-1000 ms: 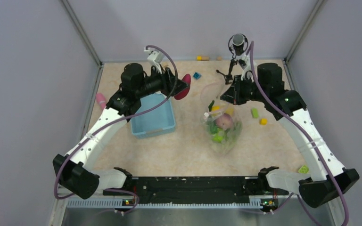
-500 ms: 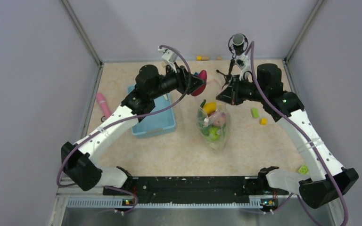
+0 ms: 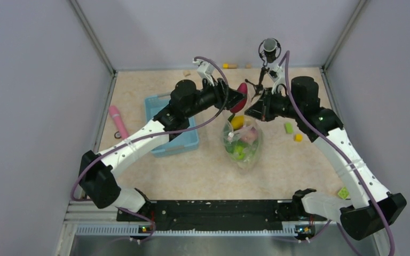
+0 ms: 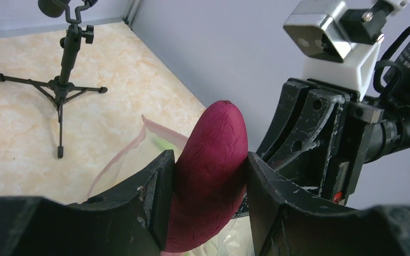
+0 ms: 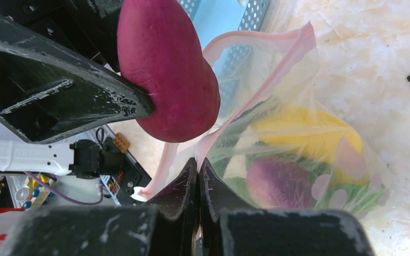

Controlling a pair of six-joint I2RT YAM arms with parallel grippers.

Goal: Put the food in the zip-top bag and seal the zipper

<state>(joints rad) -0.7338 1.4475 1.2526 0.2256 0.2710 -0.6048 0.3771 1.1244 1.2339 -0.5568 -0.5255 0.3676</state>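
Because the right tool [image 5: 198, 176] is shut on the zipper [image 5: 299, 42], the bag [image 5: 309, 122] on the desk [image 3: 203, 170] gapes open; the left tool [image 4: 208, 176], half open, grips the red food [image 5: 165, 69] just above, ready to drop.

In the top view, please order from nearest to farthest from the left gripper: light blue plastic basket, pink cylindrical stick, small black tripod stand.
1. Small black tripod stand, just right of the left gripper, toward the back.
2. Light blue plastic basket, to its left.
3. Pink cylindrical stick, far left.
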